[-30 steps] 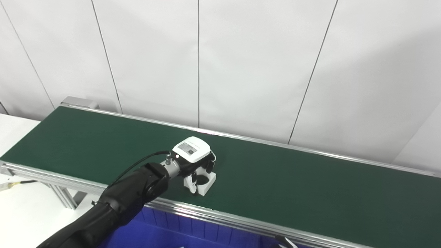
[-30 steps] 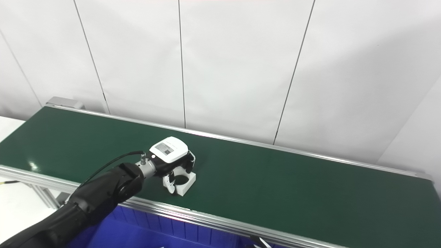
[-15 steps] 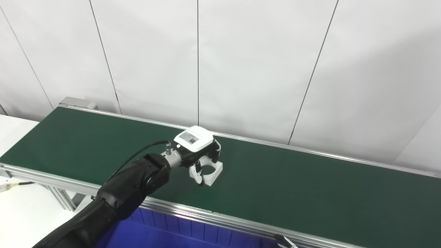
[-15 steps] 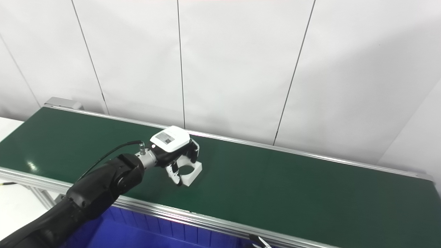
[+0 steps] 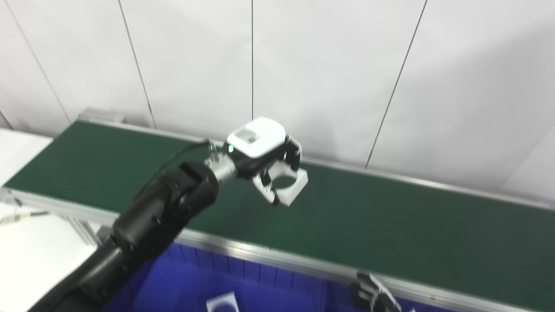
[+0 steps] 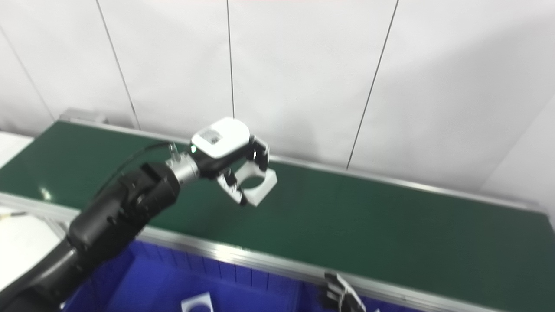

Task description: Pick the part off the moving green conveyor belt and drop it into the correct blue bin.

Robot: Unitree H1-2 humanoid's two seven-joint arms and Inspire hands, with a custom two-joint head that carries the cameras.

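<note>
Left hand w/ fingers clamped round the white square plastic part with a round hole, held clear above the green conveyor belt. Step in hand, I judge: carry to bin, pick done. Blue plastic bin sits below and nearer the robot than the hand, one white part already inside. Next: bring hand back over it, then release. Right hand low at the bottom edge, blurred; open or closed, can't tell.
</note>
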